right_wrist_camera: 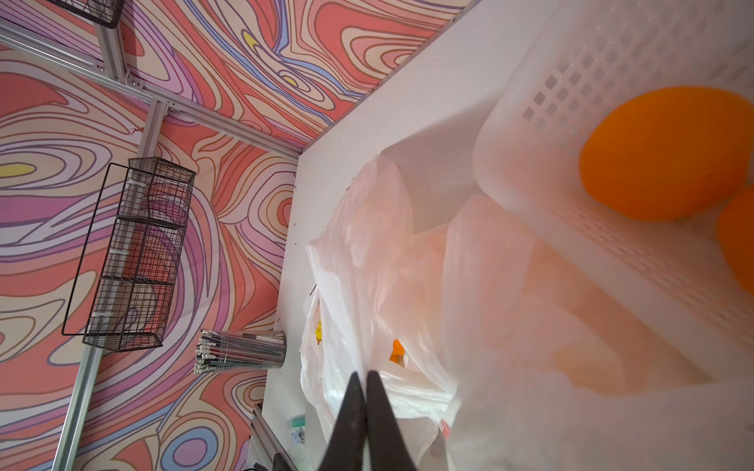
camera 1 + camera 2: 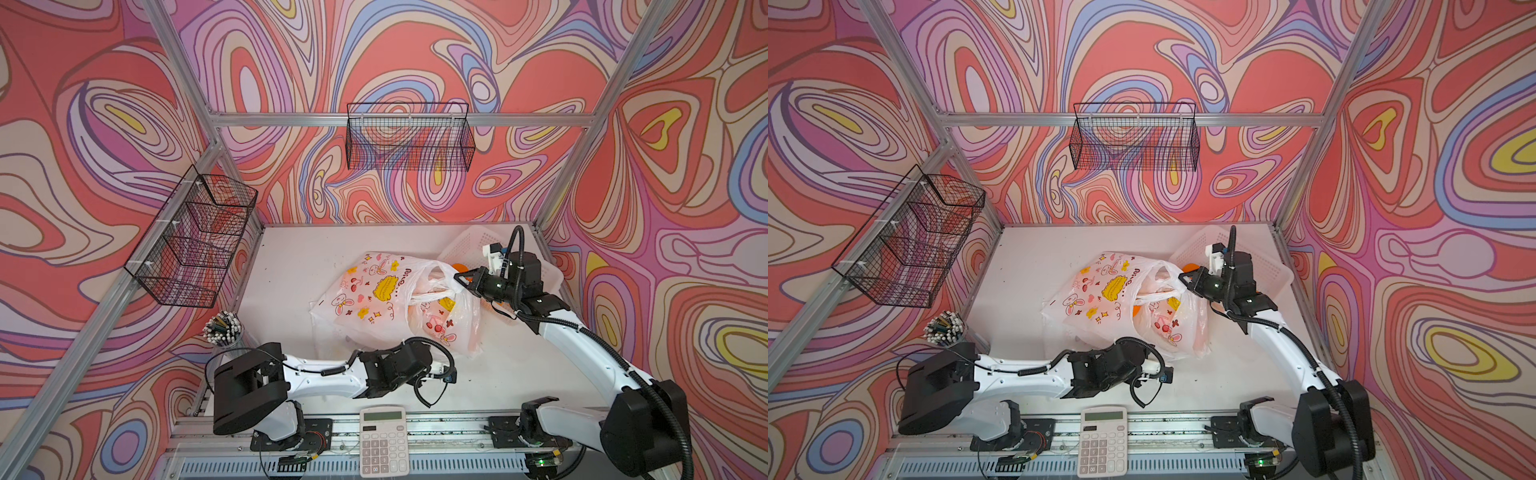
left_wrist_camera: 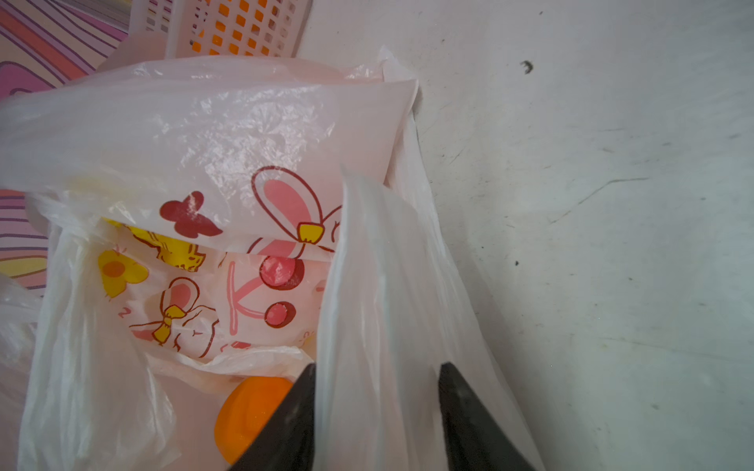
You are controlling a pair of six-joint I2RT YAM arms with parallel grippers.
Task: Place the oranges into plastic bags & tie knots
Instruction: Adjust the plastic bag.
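At the mouth of the bag (image 2: 449, 324), our right gripper (image 1: 363, 373) is pinched closed, while our left gripper (image 3: 377, 367) straddles a handle (image 3: 375, 265), clamped or not we cannot tell, so thin film could slip free.

Centre: translucent white printed plastic bags (image 2: 374, 299), small round orange (image 3: 253, 416) inside. Against them, far right: white perforated plastic basket (image 2: 469, 245) holding several more oranges (image 1: 665, 155). Near left: clear cup of pens (image 2: 223, 328). Near edge, middle: white calculator (image 2: 382, 440).

light: bright, even | shadows: soft | glare: plastic bags (image 3: 261, 118) | edges: warped
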